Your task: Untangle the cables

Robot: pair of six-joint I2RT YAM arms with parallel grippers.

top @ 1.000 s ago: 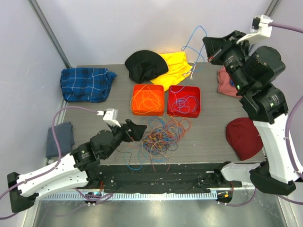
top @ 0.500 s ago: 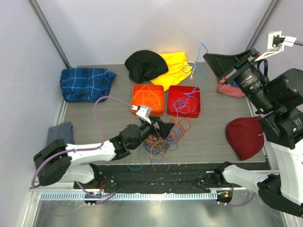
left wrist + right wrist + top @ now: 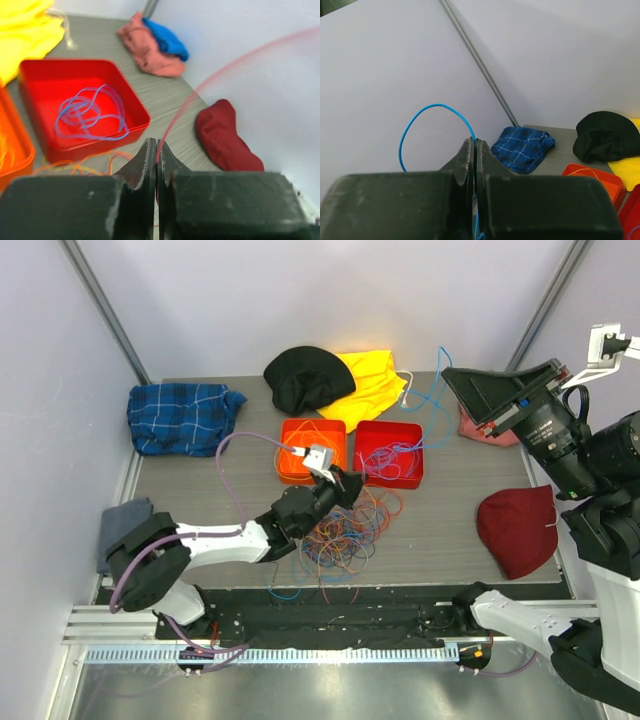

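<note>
Right now the move I care about sits with the left pincer (image 3: 156, 150). Its jaws are clenched almost flat together on one thin red cable (image 3: 210, 82). From the jaw tips that strand climbs up and away to the pincer's right in a long shallow arc, so its free length runs back on the right toward the wrist camera and not straight ahead. Below and just behind the tips, toward my side of the counter (image 3: 450, 530), lies the heap of cables (image 3: 340, 535), a loose mass of orange, blue and red loops. I reckon the lower end of my strand runs into it, though the wrist view doesn't let me trace it. Just ahead of the pincer stands the red tray (image 3: 95, 143), with a coil of blue wire already inside.

The right pincer (image 3: 474, 142) is well apart from all this, held high off to the right. It is clamped on a blue cable (image 3: 437, 105) that loops out of its jaws. In the overhead view that cable hangs down toward the far side of the red tray.

So the left arm is the one on the heap. My judgement is that I should draw the red strand up and forward, away from the heap. The risk is neighbouring loops riding up with it.
</note>
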